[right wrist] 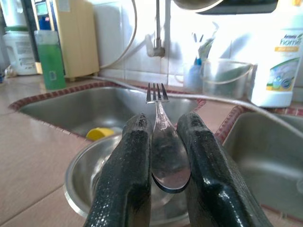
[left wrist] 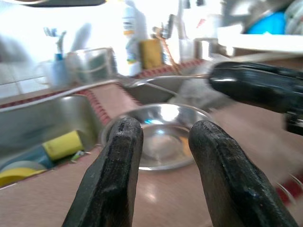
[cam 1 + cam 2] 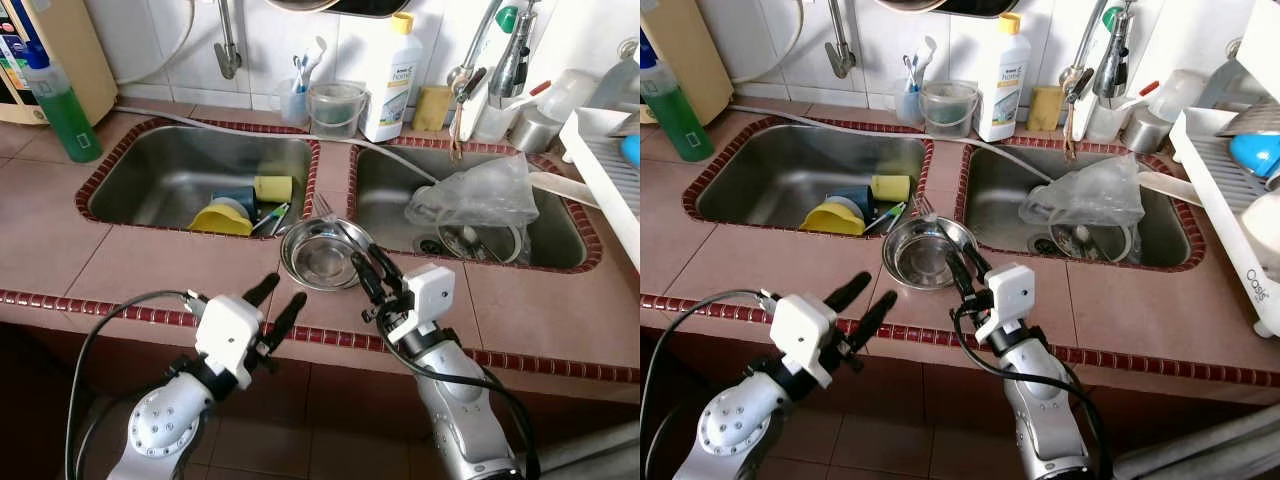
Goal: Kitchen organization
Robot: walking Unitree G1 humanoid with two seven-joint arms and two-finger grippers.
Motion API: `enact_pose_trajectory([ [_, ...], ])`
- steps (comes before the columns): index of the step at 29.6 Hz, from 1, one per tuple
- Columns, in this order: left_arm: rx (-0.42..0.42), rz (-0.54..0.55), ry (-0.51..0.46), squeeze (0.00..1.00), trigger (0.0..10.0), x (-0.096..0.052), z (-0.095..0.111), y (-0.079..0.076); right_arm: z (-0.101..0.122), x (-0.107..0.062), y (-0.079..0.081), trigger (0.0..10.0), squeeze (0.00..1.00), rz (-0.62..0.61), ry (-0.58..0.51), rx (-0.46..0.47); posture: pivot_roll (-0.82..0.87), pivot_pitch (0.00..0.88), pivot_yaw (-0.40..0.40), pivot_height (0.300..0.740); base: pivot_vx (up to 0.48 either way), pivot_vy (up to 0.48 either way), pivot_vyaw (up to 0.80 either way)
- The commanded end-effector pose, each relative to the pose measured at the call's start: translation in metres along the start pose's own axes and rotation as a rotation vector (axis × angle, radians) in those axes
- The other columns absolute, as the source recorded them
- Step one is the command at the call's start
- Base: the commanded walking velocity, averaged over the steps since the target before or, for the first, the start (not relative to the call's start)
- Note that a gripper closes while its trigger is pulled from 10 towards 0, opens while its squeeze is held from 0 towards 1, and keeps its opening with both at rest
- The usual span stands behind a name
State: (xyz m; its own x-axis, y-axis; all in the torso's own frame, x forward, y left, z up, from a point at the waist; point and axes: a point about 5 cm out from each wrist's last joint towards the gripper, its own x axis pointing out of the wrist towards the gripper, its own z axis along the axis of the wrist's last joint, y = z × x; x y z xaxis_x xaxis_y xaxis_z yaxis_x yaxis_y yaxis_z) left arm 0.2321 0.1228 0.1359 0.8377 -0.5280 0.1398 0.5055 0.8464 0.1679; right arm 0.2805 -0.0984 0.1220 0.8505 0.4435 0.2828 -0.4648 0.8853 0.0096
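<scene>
A steel bowl sits on the tiled counter between the two sinks. A metal fork leans over the bowl's rim, tines pointing toward the back wall. My right gripper is at the bowl's near right edge, shut on the fork's handle. The right wrist view has the handle end pinched between both black fingers. My left gripper hovers open over the counter's front edge, left of the bowl and apart from it. In the left wrist view the bowl lies just beyond the spread fingers.
The left sink holds a yellow bowl, a yellow cup and utensils. The right sink holds a clear plastic bag. A green bottle, a white detergent bottle and a dish rack line the counter.
</scene>
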Motion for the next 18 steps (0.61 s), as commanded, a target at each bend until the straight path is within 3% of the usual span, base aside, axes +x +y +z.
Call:
enact_pose_trajectory([
  [1,-0.014,0.047,0.013,0.0,10.0,0.003,-0.002,0.008,0.011,0.006,-0.007,1.7,0.0,-0.021,-0.038,-0.011,0.04,0.048,-0.044,0.74,0.0,0.0,0.0],
  [3,-0.015,0.055,0.014,0.0,10.0,0.004,-0.003,0.01,0.012,0.007,-0.008,1.7,0.0,-0.025,-0.039,-0.014,0.04,0.04,-0.045,0.74,0.0,0.0,0.0],
  [4,-0.009,0.093,0.023,0.0,10.0,0.009,-0.004,0.016,0.016,0.01,-0.011,10.0,0.0,-0.038,-0.048,-0.034,0.03,0.031,-0.047,0.74,0.0,0.0,0.0],
  [10,0.039,0.142,0.042,0.0,10.0,0.02,-0.007,0.027,0.023,0.018,-0.017,10.0,0.0,-0.054,-0.071,-0.067,0.03,0.01,-0.049,0.74,0.0,0.0,0.0],
  [18,-0.008,0.172,0.042,0.0,10.0,0.032,-0.009,0.035,0.028,0.023,-0.015,10.0,0.0,-0.045,-0.09,-0.081,0.02,0.0,-0.047,0.74,0.0,0.042,0.0],
])
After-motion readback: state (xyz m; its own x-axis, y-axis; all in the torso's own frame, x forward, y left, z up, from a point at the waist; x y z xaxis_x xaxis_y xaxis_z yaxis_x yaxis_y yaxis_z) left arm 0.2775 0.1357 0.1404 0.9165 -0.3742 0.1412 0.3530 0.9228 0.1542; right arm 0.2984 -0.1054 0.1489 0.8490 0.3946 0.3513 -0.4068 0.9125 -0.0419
